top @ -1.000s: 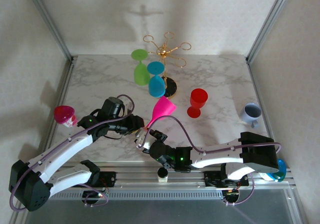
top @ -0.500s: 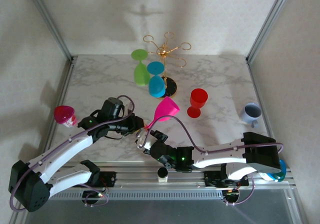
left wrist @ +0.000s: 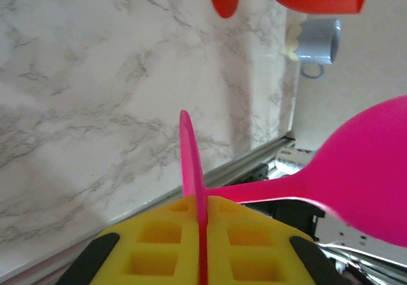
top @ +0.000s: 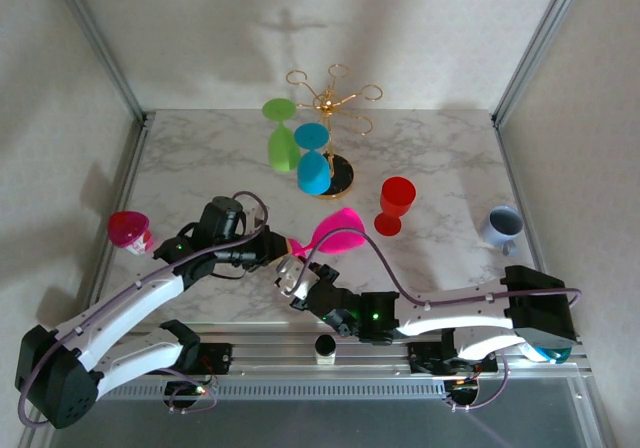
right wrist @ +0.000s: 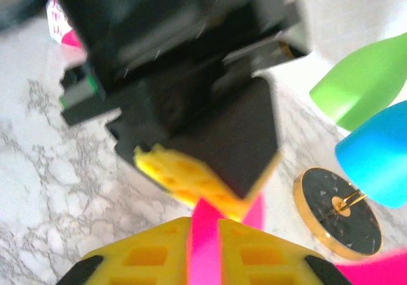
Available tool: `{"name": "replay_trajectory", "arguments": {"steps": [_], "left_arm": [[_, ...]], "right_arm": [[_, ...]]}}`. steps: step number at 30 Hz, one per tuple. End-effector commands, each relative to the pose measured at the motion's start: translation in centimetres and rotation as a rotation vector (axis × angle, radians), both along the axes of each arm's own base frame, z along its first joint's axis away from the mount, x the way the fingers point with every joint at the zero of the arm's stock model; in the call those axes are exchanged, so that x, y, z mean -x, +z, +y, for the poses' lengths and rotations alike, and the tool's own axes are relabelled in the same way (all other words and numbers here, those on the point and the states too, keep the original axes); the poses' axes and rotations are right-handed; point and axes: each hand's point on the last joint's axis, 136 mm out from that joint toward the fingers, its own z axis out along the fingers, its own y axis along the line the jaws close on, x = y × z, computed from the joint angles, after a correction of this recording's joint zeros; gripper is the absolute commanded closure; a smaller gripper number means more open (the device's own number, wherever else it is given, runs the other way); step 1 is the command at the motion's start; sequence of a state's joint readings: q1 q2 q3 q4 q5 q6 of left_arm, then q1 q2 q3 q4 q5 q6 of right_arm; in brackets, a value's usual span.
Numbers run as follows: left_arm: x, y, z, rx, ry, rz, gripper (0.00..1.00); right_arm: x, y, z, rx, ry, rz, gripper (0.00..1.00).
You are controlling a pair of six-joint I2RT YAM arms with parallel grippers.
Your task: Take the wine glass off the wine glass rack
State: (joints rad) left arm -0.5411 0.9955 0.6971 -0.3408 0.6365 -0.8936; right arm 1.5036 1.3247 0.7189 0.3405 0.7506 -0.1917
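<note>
Near the front middle of the surface (top: 200, 158), being held sideways between both arms: the pink wine glass (top: 337, 230), bowl pointing toward the red glass (top: 397, 200), foot pointing back toward the arms. Sitting well apart from the wine glass rack (top: 330, 100), itself standing at the back with a green glass (top: 283, 146) and a blue glass (top: 314, 171) hanging from its looped arms.

Pinching the thin rim of the pink foot with the left fingers (left wrist: 181, 228), closed almost flat on it. Flanking a pink strip closely with the right fingers (right wrist: 172, 247); whether gripping or letting go, cannot tell.

Judging from this: already finished with the lift off the rack, and now passing the glass from one arm to the other, or steadying it with both.

Calling next for one sure hold before loosening the other, with the bowl's weight likely trying to swing it down from so thin a foot. Then calling for turning it upright and lowering it onto bare marble, steering clear of the red glass and the mug (top: 500, 225).
</note>
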Motion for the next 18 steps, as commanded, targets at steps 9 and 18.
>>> {"name": "replay_trajectory", "arguments": {"steps": [9,18], "left_arm": [[-0.6,-0.7,0.5,0.004,0.031,-0.048,1.00],[-1.5,-0.5,0.2,0.053,0.050,-0.114,1.00]], "right_arm": [[1.3,4.6,-0.8,-0.146,0.015,0.066,0.77],[0.1,6.8,-2.6,-0.208,-0.069,0.241,0.83]]}}
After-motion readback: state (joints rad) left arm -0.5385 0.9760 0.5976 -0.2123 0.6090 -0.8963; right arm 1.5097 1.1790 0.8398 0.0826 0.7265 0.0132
